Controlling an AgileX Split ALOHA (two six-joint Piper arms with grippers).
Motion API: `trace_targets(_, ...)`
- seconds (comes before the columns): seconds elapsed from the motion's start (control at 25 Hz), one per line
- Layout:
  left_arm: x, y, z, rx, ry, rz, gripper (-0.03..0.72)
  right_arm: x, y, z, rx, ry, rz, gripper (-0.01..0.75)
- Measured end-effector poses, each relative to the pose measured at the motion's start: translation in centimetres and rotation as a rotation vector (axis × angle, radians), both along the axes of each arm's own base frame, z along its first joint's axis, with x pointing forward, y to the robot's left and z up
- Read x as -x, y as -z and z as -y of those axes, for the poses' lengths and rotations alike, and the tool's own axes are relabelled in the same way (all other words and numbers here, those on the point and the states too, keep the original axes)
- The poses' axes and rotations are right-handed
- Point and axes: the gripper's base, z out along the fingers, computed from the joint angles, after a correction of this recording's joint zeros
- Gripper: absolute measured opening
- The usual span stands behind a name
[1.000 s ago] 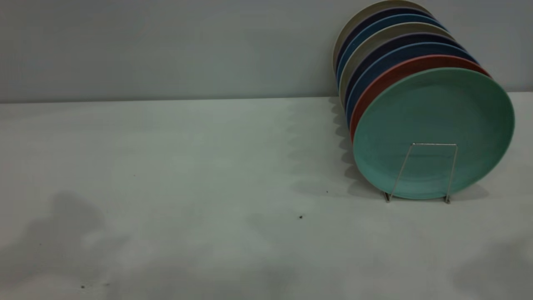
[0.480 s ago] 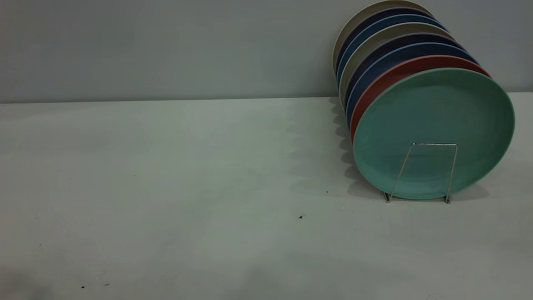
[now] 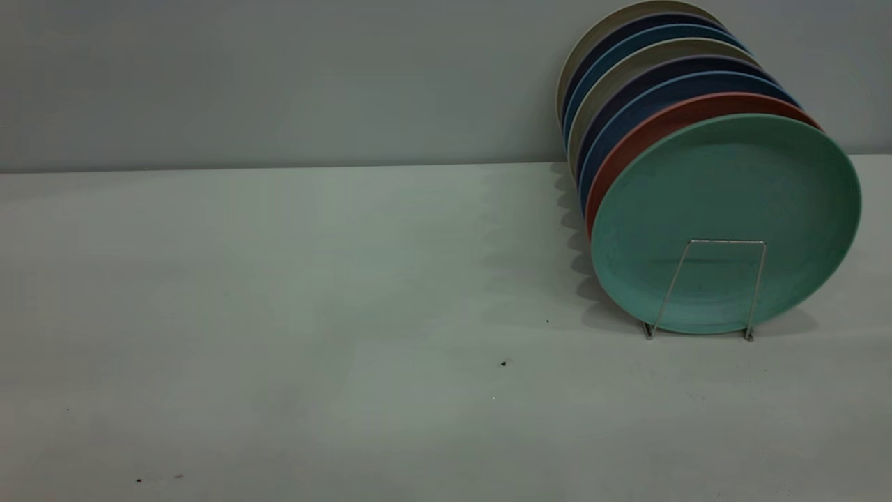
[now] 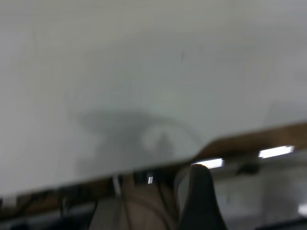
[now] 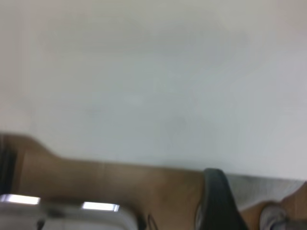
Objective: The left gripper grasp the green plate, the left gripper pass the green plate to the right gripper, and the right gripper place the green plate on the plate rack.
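Observation:
The green plate (image 3: pixel 725 209) stands on edge at the front of the plate rack (image 3: pixel 725 241), leaning back against a salmon-pink plate (image 3: pixel 648 129). One wire loop of the rack crosses its lower face. Neither arm appears in the exterior view. The left gripper (image 4: pixel 199 201) shows only as a dark blurred shape past the table's edge in the left wrist view, holding nothing that I can see. The right gripper (image 5: pixel 218 201) shows the same way in the right wrist view, also off the table's edge.
Several more plates (image 3: pixel 627 63), navy, blue and beige, stand in a row behind the pink one, reaching back to the grey wall. The pale table (image 3: pixel 279 314) stretches left of the rack with a few dark specks (image 3: pixel 503 363).
The dark shadows that lay on the table's near left and near right corners a second ago have faded away. The green plate and the rack have not moved.

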Motion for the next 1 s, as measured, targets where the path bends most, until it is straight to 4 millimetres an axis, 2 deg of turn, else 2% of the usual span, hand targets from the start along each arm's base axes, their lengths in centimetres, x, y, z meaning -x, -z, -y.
trace_targets(0.24,2.7,4.9,-0.5,-0.069,-0.008,-0.088,0.591,2.7,-0.5,0.3,-0.005,0.028,0.197,0.456)
trace_targets(0.36,3.7,6.1,-0.6,-0.091,-0.022,-0.084,0.591,4.1,-0.6,0.5,-0.008,0.039,0.299,0.456)
trace_targets(0.48,4.2,5.9,-0.6,-0.099,-0.031,-0.029,0.591,5.1,-0.5,0.5,-0.012,0.04,0.362,0.456)
trace_targets(0.84,6.2,5.1,-0.5,-0.1,-0.061,0.13,0.591,5.1,-0.5,0.5,-0.015,0.04,0.364,0.456)
trace_targets(1.0,7.7,4.7,-0.4,-0.095,-0.078,0.241,0.591,5.1,-0.5,0.5,-0.015,0.04,0.364,0.456)
